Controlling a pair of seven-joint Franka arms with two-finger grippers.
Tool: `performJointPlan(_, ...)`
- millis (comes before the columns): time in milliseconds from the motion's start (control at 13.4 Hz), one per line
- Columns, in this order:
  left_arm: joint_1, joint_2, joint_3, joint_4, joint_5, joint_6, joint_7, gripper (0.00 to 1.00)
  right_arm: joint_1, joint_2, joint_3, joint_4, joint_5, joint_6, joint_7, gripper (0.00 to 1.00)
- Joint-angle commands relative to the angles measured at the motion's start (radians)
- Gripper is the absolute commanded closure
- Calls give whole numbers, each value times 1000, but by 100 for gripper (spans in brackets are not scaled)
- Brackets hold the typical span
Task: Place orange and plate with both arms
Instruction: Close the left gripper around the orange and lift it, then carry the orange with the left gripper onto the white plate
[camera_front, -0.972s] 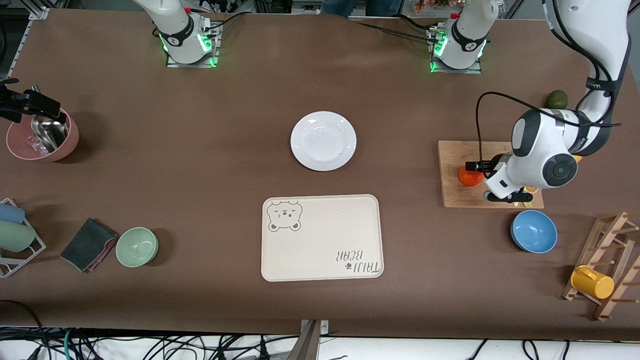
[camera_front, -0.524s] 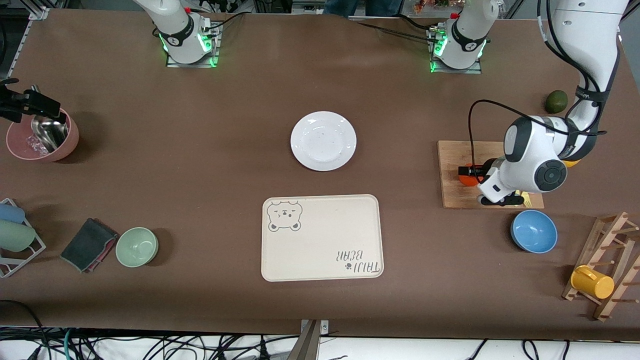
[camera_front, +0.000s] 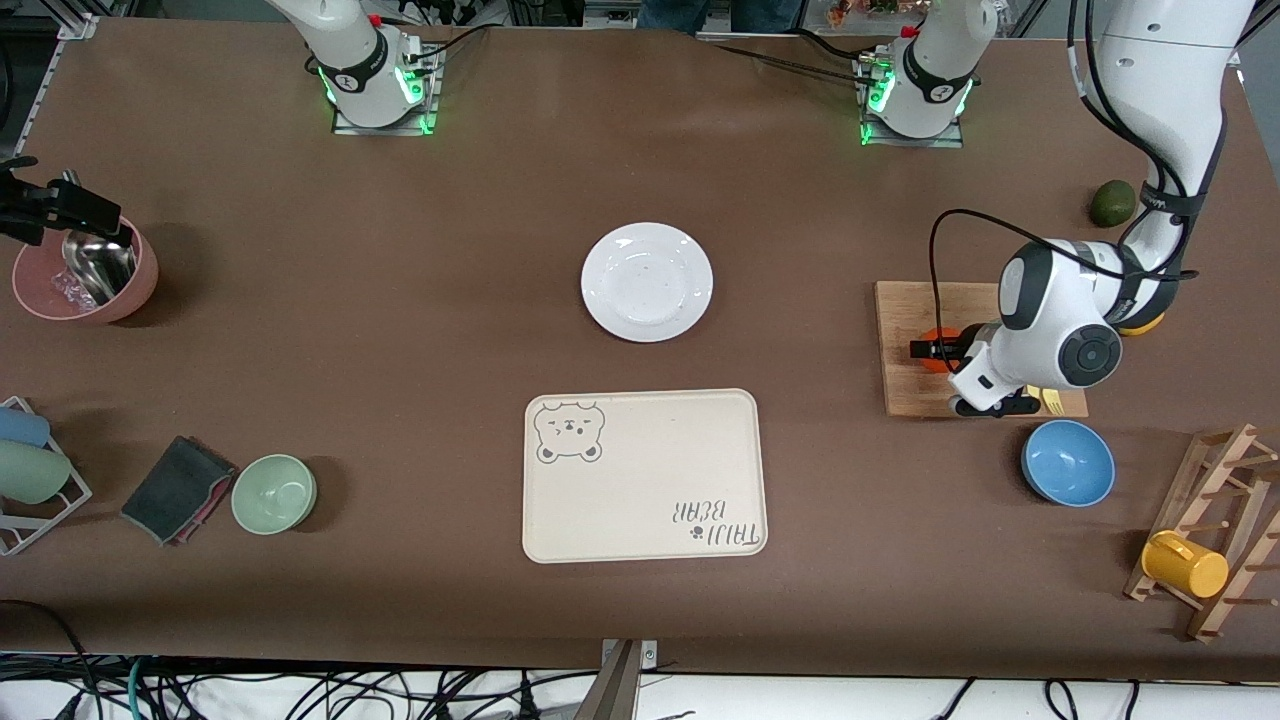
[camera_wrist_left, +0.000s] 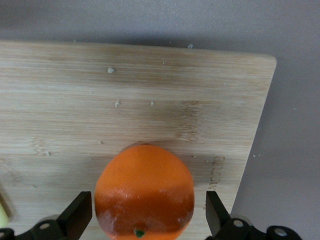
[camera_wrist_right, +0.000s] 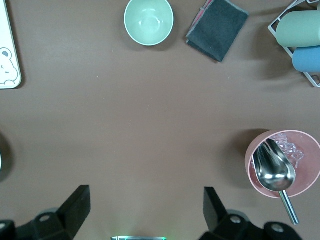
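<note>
Bamboo cutting board (camera_wrist_left: 150, 100) carries orange (camera_wrist_left: 144, 190); left gripper (camera_wrist_left: 145, 217) fingers spread, straddling it, not touching. Right gripper (camera_wrist_right: 142, 212) waits spread beside pink bowl (camera_wrist_right: 300, 150). Plate (camera_front: 647, 281) mid-table.

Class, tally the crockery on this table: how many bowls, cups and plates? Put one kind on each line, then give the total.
Bowls: 3 (pink bowl, green bowl, blue bowl)
Cups: 3 (yellow cup, blue cup, green cup)
Plates: 1 (white plate)
Total: 7
</note>
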Motion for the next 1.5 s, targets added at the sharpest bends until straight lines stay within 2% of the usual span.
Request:
performJointPlan(0,-3,15,1,6,-18,9,-1,0,-2,1,1,12,-6,-16,-2,0)
performJointPlan(75,-5,15,1,6,-18,9,-2,2,-2,1,1,14,-6,-16,-2,0)
performJointPlan(150,-5,16,1,6,-18,9,-2,21,-3,-1,1,14,-6,-16,0,0)
performJointPlan(299,-5,18,1,6,-17,9,-2,67,-2,1,1,14,-6,-17,0,0)
performJointPlan(374,-6,18,1,8,-17,9,-2,83,-2,1,3,14,-6,-17,0,0)
performJointPlan(449,-5,18,0,9,-18,9,-2,96,-2,-1,3,14,-6,-17,0,0)
performJointPlan(524,-6,18,0,12,-18,9,-4,100,-2,1,3,14,-6,-17,0,0)
performJointPlan(673,-43,18,-2,38,-21,0,-31,100,-2,1,3,14,-6,-17,0,0)
performJointPlan(823,-104,-1,-19,48,-23,-8,-144,100,-2,1,3,14,-6,-16,0,0)
performJointPlan(1197,-136,-8,-196,71,-89,-6,-360,100,-2,1,3,14,-6,-16,0,0)
performJointPlan(1421,-274,4,-232,109,-116,17,-598,100,-3,1,3,14,-6,-16,0,0)
